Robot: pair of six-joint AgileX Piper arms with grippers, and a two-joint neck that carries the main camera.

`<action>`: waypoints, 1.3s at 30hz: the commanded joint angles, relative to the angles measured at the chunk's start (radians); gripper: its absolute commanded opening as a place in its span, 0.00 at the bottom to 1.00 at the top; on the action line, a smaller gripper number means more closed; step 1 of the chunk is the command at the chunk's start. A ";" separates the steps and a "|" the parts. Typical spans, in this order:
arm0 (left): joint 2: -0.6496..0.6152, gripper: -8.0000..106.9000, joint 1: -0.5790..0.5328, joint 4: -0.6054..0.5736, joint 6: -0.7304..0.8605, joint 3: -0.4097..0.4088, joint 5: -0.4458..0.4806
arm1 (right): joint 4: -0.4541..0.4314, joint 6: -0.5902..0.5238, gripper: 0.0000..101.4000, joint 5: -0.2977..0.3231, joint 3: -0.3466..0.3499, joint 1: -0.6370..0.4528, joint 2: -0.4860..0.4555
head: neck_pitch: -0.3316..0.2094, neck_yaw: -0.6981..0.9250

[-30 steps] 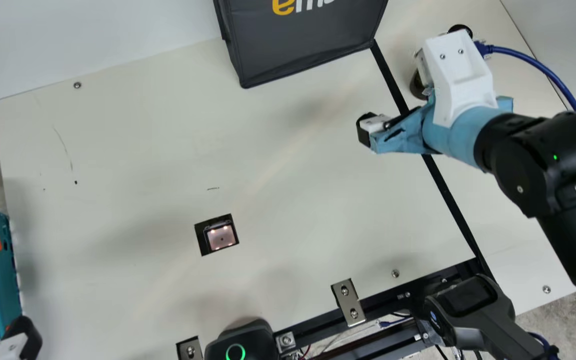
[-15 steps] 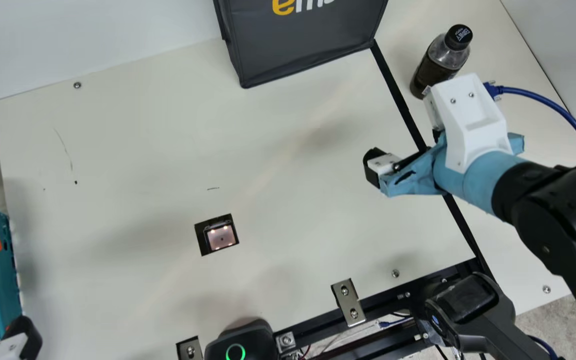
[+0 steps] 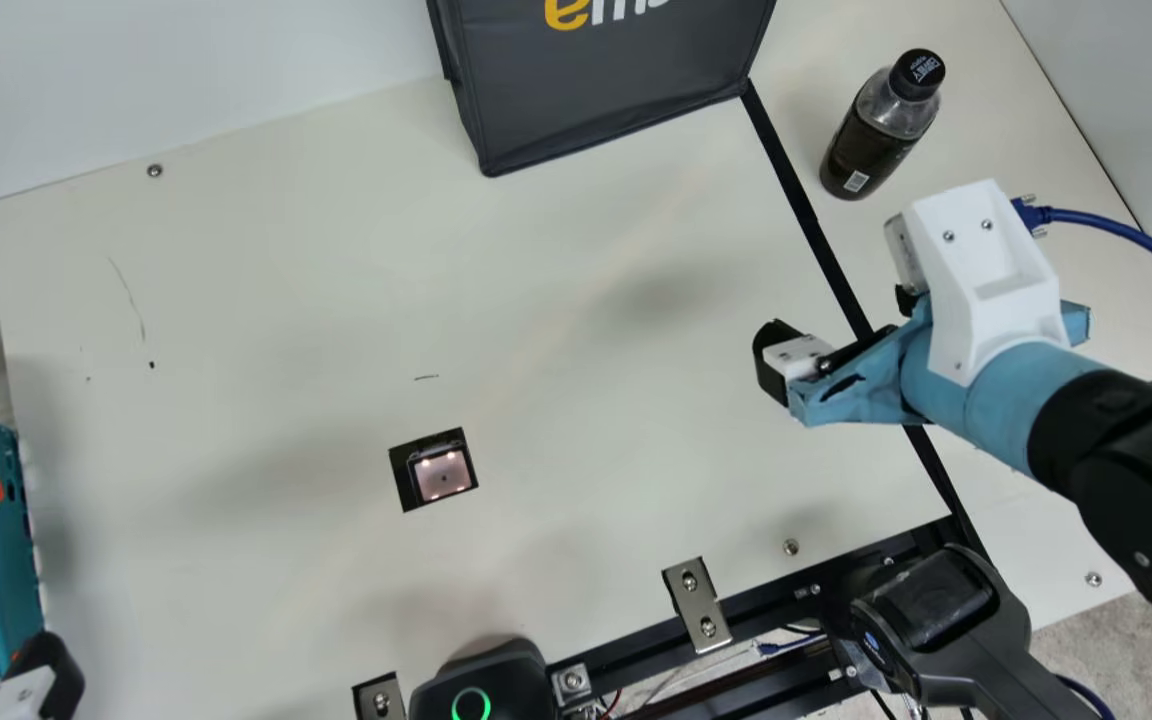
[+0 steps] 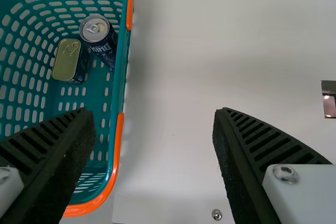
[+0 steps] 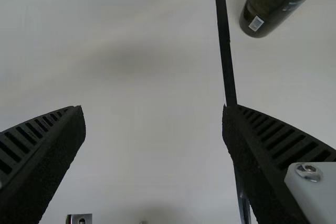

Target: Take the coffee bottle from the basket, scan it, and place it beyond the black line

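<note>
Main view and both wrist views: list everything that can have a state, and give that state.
Coffee bottle, upright, capped, beyond the black line
Basket, holding a can and a tin
Can, closed, tab in place
Tin, closed, lid on
Scanner window, lit
Ring light, glowing green
Left gripper, open, empty
Right gripper, open, empty
</note>
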 commanded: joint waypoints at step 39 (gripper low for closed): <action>0.000 0.85 0.000 0.000 0.000 0.000 0.000 | -0.001 0.007 0.90 0.010 -0.003 0.001 -0.008 | -0.027 -0.001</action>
